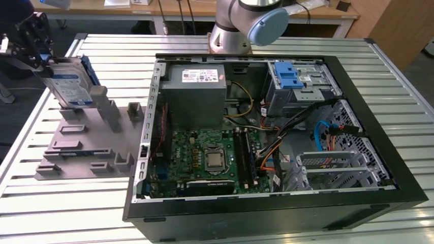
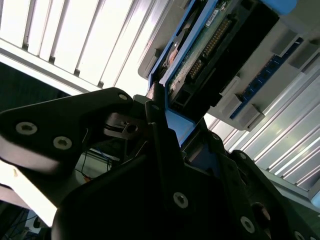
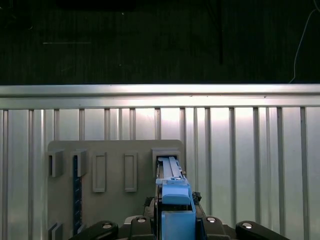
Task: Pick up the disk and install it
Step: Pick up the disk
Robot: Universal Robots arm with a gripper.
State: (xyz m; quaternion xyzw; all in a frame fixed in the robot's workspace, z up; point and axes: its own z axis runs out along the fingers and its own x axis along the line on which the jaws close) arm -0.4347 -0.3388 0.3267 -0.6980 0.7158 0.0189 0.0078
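In the exterior view the disk [image 1: 70,84], a silver hard drive with a white-and-blue label in a blue carrier, stands on edge at the far end of the grey holder plate [image 1: 81,150], on the exterior view's left. Its lower edge is at a holder slot; I cannot tell whether it still sits in it. My black gripper [image 1: 42,61] is shut on the disk's upper end. The second wrist view shows the disk's circuit-board side [image 2: 210,45] and a finger [image 2: 156,117] pressed against the blue carrier. The first wrist view looks down the carrier's edge [image 3: 175,200] toward the slot [image 3: 167,164].
An open black computer case [image 1: 146,152] lies to the exterior view's right of the holder, with a grey power-supply box [image 1: 196,96], motherboard [image 1: 207,155] and a drive cage with a blue latch [image 1: 291,81]. The arm's base [image 1: 234,25] stands behind it on the slatted metal table [image 1: 74,208].
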